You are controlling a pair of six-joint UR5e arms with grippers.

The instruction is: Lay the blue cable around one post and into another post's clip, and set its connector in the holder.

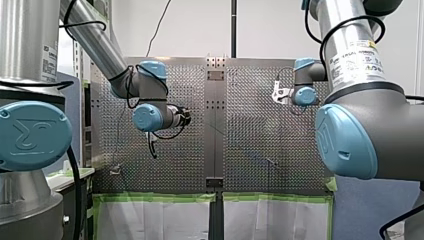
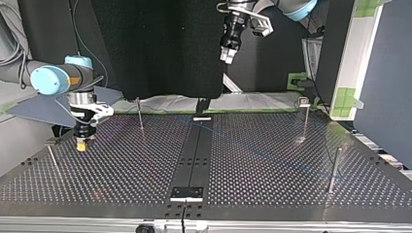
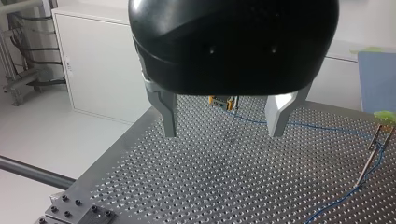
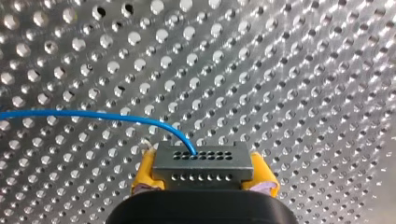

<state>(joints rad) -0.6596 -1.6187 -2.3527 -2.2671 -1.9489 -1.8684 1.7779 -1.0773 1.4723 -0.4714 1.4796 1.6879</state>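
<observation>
In the right wrist view my right gripper (image 4: 204, 174) has its yellow pads shut on a grey connector (image 4: 201, 158) with rows of holes. The blue cable (image 4: 93, 115) leaves the connector and runs off sideways, just above the perforated table. In the top view this gripper (image 2: 81, 144) hangs low at the left. My left gripper (image 3: 224, 126) is open and holds nothing, high above the table (image 2: 227, 56). Ahead of it, the cable (image 3: 299, 124) runs from the far-off connector (image 3: 221, 101) to a thin post with a clip (image 3: 376, 144), then on across the table.
Several thin posts stand on the table: one at the back left (image 2: 140, 116), one with a clip at the back right (image 2: 304, 119), one at the right (image 2: 334, 170), one at the left (image 2: 52, 158). A black centre strip carries a holder block (image 2: 187, 193) at the near edge.
</observation>
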